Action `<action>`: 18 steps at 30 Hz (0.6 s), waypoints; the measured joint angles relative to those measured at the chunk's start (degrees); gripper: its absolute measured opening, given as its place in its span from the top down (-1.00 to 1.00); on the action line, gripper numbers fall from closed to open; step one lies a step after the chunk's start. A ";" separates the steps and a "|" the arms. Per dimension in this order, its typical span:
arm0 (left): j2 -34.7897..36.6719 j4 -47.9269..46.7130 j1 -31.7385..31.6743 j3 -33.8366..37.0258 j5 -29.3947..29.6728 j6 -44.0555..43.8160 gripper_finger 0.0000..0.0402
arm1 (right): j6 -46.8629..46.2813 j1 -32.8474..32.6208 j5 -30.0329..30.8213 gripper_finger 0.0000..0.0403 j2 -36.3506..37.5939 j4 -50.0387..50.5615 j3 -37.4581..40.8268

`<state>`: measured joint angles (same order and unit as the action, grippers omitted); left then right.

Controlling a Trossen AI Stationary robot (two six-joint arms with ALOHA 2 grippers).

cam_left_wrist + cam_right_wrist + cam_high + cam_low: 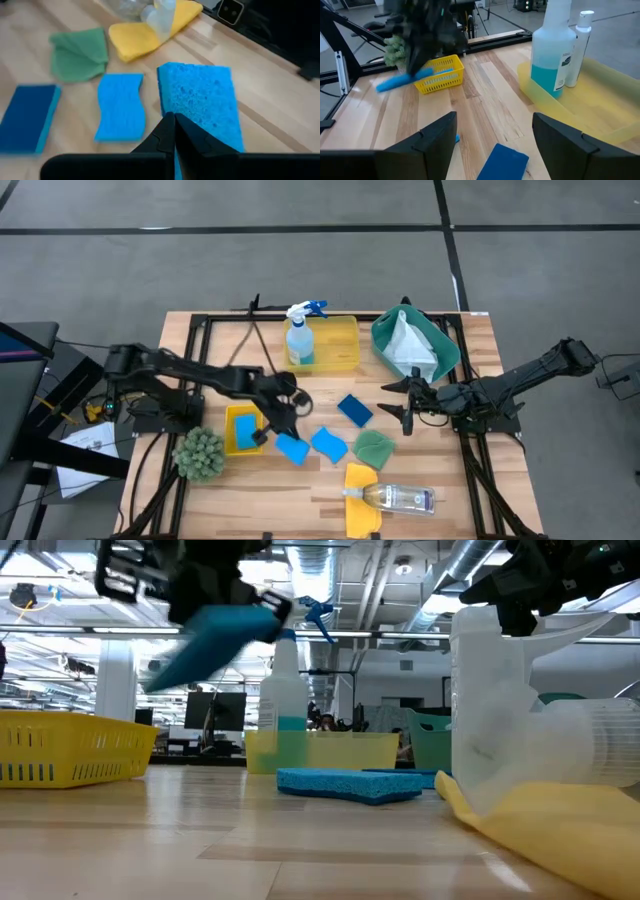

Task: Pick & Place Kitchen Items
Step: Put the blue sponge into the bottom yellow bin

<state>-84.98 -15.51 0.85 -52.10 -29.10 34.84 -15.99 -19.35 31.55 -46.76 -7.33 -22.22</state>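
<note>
Left wrist view: the left hand [172, 131] pinches a porous rectangular blue sponge [200, 102]; right hand [408, 406] gapes.

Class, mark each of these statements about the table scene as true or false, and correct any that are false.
1. The left gripper is shut on a blue sponge. True.
2. The right gripper holds the clear bottle. False: its jaws are open and empty, and the bottle lies on the yellow cloth.
3. The spray bottle stands in the large yellow tray. True.
4. The green cloth lies in the teal bin. False: it lies on the table; the bin holds a white cloth.
5. The spiky green ball sits beside the small yellow basket. True.
</note>
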 joint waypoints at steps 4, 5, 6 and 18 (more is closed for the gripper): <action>-7.31 6.53 0.39 -0.02 -0.02 -0.38 1.00 | -0.01 -0.02 0.00 -0.24 0.00 0.02 0.00; -8.53 7.80 0.34 -0.09 -0.02 -0.38 1.00 | 0.00 -0.02 0.00 -0.24 0.00 0.02 0.00; -9.51 7.80 0.34 -0.41 0.13 -0.40 1.00 | -0.02 -0.02 0.00 -0.24 0.00 0.04 0.00; -15.91 8.28 0.41 -1.58 -4.82 6.91 1.00 | 0.00 -0.02 -0.04 -0.24 0.00 0.00 0.00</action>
<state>-100.90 -7.23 1.26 -53.68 -33.93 41.74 -15.99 -19.38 31.51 -46.76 -7.33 -22.22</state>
